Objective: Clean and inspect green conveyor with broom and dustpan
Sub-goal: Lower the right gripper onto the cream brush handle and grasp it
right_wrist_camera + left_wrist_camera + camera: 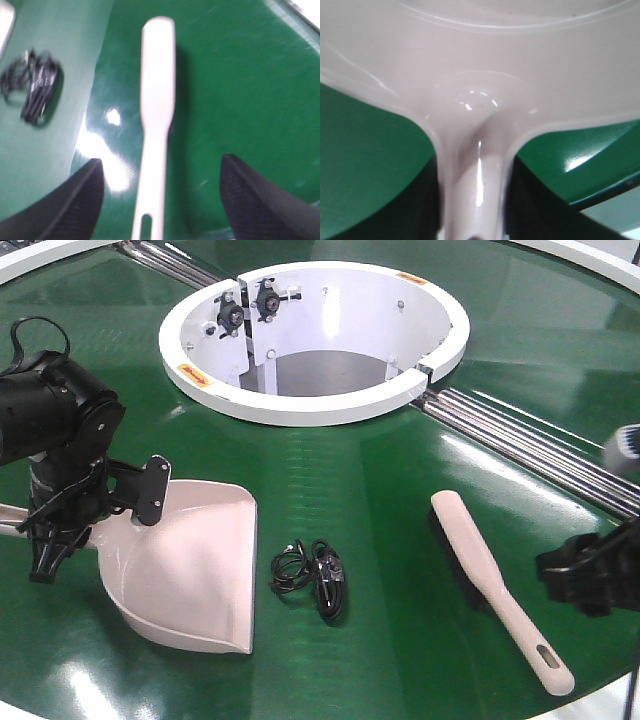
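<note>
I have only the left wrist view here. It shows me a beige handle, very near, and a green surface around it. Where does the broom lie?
Observer: The broom lies flat on the green conveyor, to the right of the dustpan. Its slotted handle end points to the front edge.
Operator: Does the right gripper hold it?
Observer: Not yet. In the right wrist view, the right gripper is open. The broom's handle shows between its fingers and touches neither.
Operator: Is there something on the belt to sweep?
Observer: Yes, a small tangle of black cable lies between the dustpan and the broom.
</note>
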`<action>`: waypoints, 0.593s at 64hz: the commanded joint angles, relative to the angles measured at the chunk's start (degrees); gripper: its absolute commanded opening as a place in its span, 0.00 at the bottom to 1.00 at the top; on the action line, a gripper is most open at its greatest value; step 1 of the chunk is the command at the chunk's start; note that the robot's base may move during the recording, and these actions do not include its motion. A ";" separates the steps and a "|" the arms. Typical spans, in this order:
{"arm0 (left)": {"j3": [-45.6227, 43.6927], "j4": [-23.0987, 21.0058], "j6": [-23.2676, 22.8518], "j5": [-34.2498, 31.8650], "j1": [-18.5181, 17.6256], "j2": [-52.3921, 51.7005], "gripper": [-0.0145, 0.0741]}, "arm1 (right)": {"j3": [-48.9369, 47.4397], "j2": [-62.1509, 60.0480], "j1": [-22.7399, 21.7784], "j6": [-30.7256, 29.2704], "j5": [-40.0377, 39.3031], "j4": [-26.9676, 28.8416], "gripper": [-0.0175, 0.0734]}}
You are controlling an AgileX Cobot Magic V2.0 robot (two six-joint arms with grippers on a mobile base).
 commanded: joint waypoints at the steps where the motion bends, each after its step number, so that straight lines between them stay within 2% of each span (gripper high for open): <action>1: -1.46 0.49 0.71 2.13 -0.70 -2.25 0.16 | -3.17 2.58 2.80 3.97 -0.18 -3.29 0.75; 7: -1.46 0.49 0.71 2.13 -0.70 -2.25 0.16 | -5.54 6.57 3.28 6.24 2.92 -4.92 0.75; 38: -1.46 0.49 0.71 2.13 -0.70 -2.25 0.16 | -14.21 22.94 3.28 4.59 10.10 -4.07 0.75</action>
